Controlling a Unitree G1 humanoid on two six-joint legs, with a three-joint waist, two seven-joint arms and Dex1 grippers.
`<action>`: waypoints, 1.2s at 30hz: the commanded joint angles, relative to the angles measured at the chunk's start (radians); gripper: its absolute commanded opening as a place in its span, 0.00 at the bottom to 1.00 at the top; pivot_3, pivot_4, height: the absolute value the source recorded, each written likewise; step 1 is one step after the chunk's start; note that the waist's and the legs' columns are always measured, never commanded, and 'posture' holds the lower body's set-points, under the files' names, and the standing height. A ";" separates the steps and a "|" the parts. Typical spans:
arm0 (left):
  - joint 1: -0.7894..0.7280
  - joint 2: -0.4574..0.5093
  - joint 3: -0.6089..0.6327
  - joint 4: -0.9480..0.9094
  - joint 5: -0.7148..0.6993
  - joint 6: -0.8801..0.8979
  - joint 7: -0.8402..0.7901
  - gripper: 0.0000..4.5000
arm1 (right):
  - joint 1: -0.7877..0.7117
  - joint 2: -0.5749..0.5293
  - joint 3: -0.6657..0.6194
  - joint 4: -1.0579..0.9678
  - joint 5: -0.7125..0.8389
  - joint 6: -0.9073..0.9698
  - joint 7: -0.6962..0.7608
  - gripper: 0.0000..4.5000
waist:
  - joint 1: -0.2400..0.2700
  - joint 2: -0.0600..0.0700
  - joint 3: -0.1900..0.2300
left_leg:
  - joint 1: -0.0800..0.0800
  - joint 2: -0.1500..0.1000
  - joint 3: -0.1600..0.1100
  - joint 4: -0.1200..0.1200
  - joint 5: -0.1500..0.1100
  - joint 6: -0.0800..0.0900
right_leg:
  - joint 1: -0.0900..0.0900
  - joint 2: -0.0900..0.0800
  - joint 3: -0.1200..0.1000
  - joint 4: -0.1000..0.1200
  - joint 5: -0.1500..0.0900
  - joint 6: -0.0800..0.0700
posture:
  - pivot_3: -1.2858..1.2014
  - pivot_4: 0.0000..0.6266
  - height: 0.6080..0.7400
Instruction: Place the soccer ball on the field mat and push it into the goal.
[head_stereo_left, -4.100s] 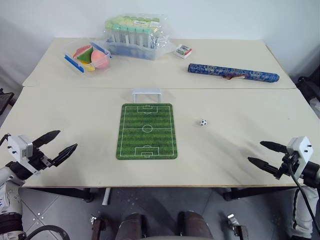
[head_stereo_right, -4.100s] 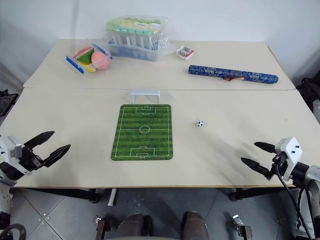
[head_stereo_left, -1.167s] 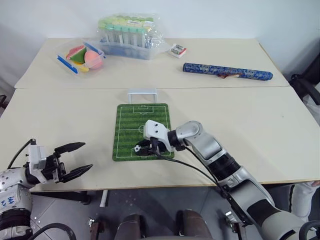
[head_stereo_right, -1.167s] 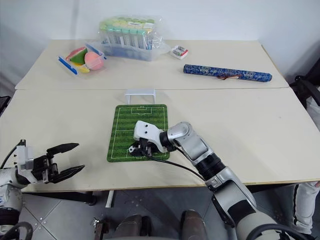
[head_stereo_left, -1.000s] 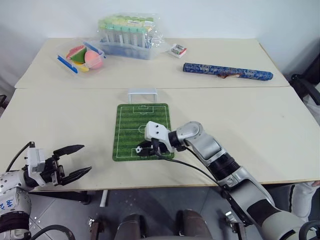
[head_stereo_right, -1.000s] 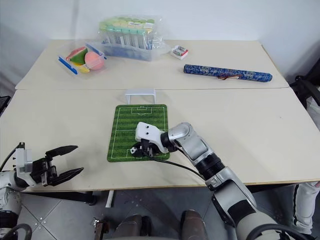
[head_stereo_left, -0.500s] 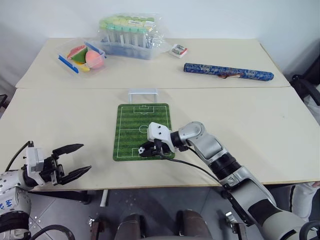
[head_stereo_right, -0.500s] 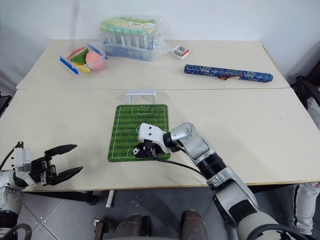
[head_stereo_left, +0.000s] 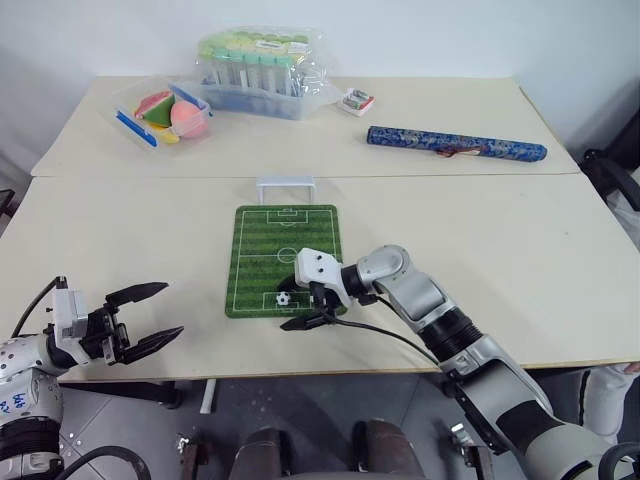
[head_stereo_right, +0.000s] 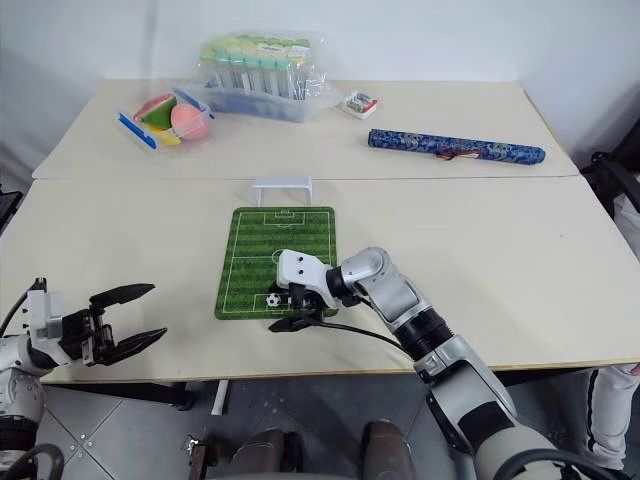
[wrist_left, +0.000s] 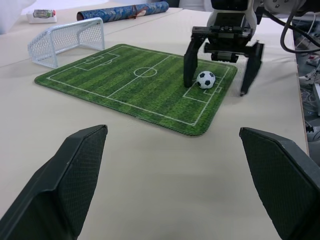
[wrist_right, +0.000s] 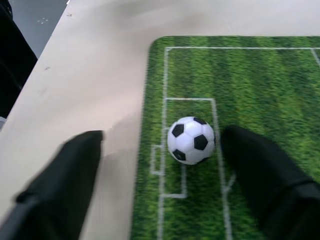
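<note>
Head views, centre of the frame: the field mat (head_stereo_left: 286, 259) lies flat on the pale worktop (head_stereo_left: 520, 250), its short edges towards the top and bottom of the frame. The goal (head_stereo_left: 286, 187) stands on the worktop just beyond the mat's upper short edge, its mouth facing the mat. The soccer ball (head_stereo_left: 284, 298) rests on the mat inside the small box marked at the lower short edge, well apart from the goal.

The right gripper (head_stereo_left: 303, 303) reaches in from the lower right, and its fingers (wrist_right: 260, 170) stand spread wide with the ball between them. In the right wrist view one finger is just beside the ball over the grass while the other is over bare worktop past the mat's edge; the ball sits free on the mat with nothing clamped on it.

Lower left of the frame: the left gripper (head_stereo_left: 150, 317) hovers at the near edge of the worktop, well apart from the mat, fingers (wrist_left: 75, 170) parted and empty.

Upper part of the frame: a clear box of capped tubes (head_stereo_left: 262, 62), an open container of coloured toys (head_stereo_left: 165, 108), a small packet (head_stereo_left: 356, 100) and a blue patterned roll (head_stereo_left: 455, 145).
</note>
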 joint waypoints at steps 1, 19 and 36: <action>-0.005 0.010 0.014 -0.021 -0.014 0.002 -0.044 1.00 | 0.006 -0.017 -0.017 -0.063 0.014 0.009 0.014 0.94 | 0.000 0.000 0.000 | 0.000 0.000 0.000 0.000 0.000 0.000 | 0.000 0.000 0.000 0.000 0.000 0.000 | 0.52 0.24 1.00; -0.003 0.009 0.012 -0.038 -0.021 0.021 -0.057 1.00 | 0.103 -0.031 0.012 -0.453 0.084 0.215 -0.035 0.20 | 0.003 0.000 0.000 | 0.000 0.000 -0.001 0.000 0.000 0.000 | 0.000 0.000 -0.001 0.000 0.000 0.000 | 0.52 0.24 1.00; 0.006 0.008 0.014 -0.062 -0.023 0.033 -0.052 1.00 | -0.061 0.037 -0.037 -0.001 0.007 0.014 -0.155 0.00 | -0.001 0.000 0.000 | 0.000 0.000 0.000 -0.001 0.000 0.000 | 0.000 0.000 -0.001 0.000 0.000 0.000 | 0.52 0.24 1.00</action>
